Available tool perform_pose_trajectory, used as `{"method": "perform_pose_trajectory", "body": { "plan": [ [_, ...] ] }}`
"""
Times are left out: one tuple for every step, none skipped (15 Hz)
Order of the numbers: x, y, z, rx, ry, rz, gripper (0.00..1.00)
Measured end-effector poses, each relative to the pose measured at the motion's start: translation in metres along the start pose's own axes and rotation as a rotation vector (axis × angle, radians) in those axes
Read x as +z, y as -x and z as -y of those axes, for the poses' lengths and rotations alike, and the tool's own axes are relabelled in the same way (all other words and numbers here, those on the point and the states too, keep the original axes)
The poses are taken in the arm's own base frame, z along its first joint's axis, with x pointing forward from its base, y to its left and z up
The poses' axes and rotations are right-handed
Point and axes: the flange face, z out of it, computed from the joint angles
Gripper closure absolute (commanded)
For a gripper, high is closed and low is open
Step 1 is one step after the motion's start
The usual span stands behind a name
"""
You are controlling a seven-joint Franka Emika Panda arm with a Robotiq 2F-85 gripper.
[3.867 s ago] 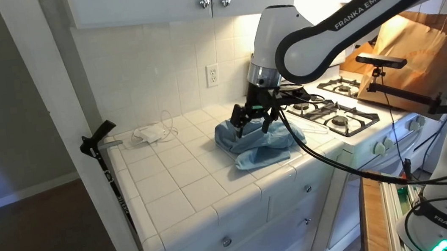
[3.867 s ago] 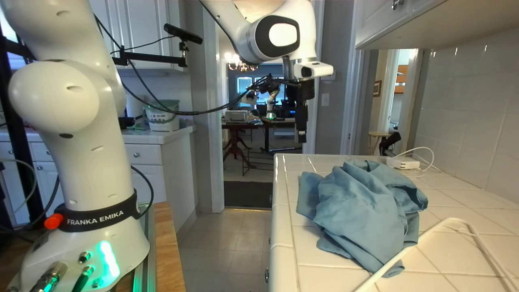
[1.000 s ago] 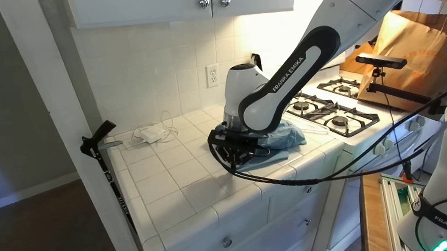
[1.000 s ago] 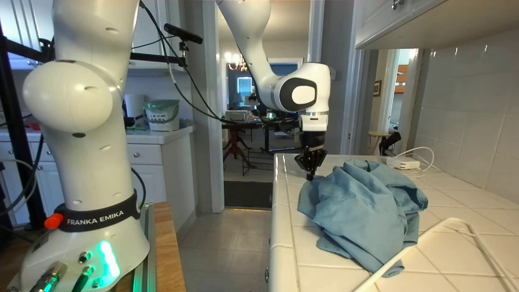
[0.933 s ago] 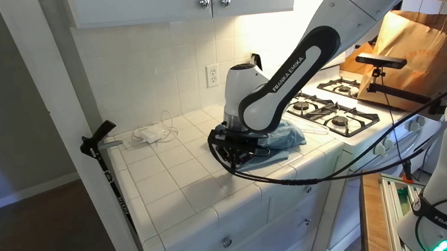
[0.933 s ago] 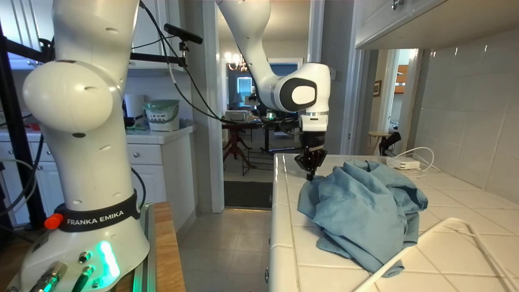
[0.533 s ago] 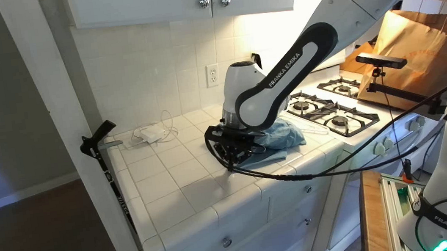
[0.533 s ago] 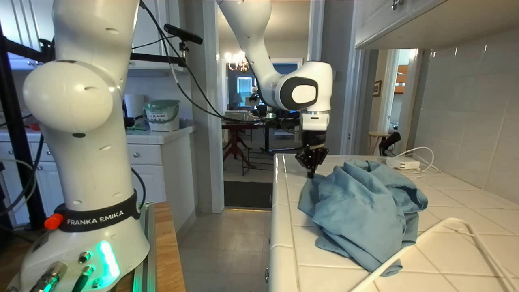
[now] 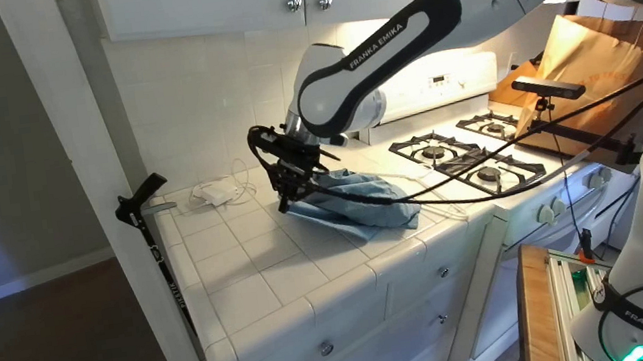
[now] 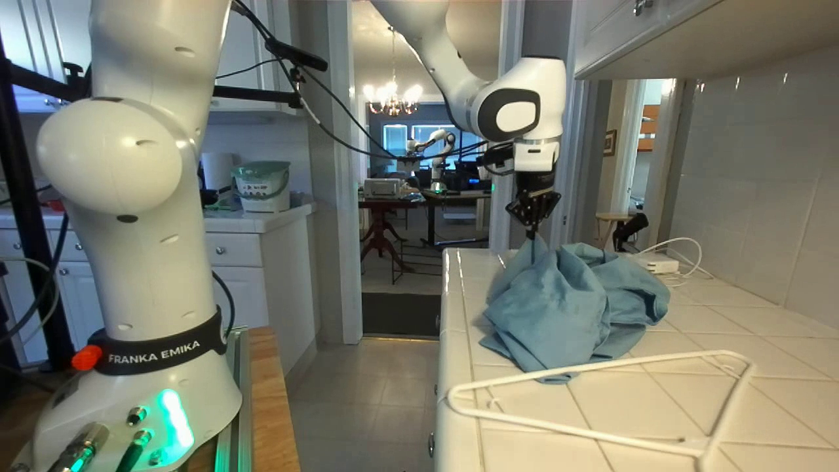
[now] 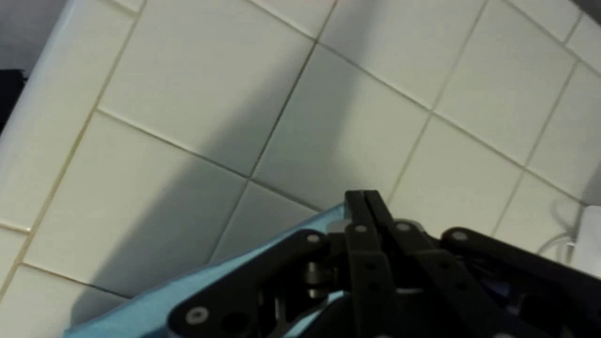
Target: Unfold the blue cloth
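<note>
Over the tiled countertop [image 10: 760, 314], our Robotiq gripper [image 10: 531, 235] is clamped on a raised edge of the blue cloth [image 10: 564, 311], the rest of which lies bunched below. The bite looks shallow — in the wrist view the edge shows only near the gripper's tips — so we judge that a brisk tug could slip it loose. With nothing seen weighting the other folds, the heap may slide along whole instead of opening. Beside or touching those folds, we cannot tell which, lies the white hanger [image 10: 577, 432]; snagged fabric could drag it, and a long sweep might knock the white power adapter [image 9: 218, 191].
</note>
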Motion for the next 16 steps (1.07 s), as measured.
{"method": "perform_pose_trajectory", "body": {
  "plan": [
    [-0.008, 0.003, 0.011, 0.008, -0.02, 0.005, 0.99],
    [-0.014, 0.006, 0.021, 0.013, -0.037, 0.009, 0.99],
    [-0.021, 0.008, 0.029, 0.015, -0.049, 0.014, 0.99],
    [-0.029, 0.011, 0.036, 0.014, -0.057, 0.018, 0.99],
    [-0.038, 0.012, 0.043, 0.013, -0.067, 0.022, 0.99],
    [-0.046, 0.012, 0.048, 0.013, -0.073, 0.026, 0.99],
    [-0.057, 0.01, 0.053, 0.016, -0.078, 0.031, 0.99],
    [-0.067, 0.008, 0.056, 0.022, -0.083, 0.041, 0.99],
    [-0.079, 0.006, 0.058, 0.028, -0.089, 0.061, 0.99],
    [-0.09, 0.005, 0.059, 0.034, -0.101, 0.081, 0.99],
    [-0.102, 0.005, 0.06, 0.045, -0.117, 0.103, 0.99],
    [-0.112, 0.008, 0.06, 0.059, -0.136, 0.132, 0.99],
    [-0.121, 0.013, 0.06, 0.069, -0.151, 0.16, 0.99],
    [-0.127, 0.019, 0.059, 0.075, -0.163, 0.18, 0.99],
    [-0.13, 0.026, 0.058, 0.077, -0.174, 0.194, 0.99],
    [-0.132, 0.032, 0.056, 0.075, -0.183, 0.198, 0.99]
  ]
}}
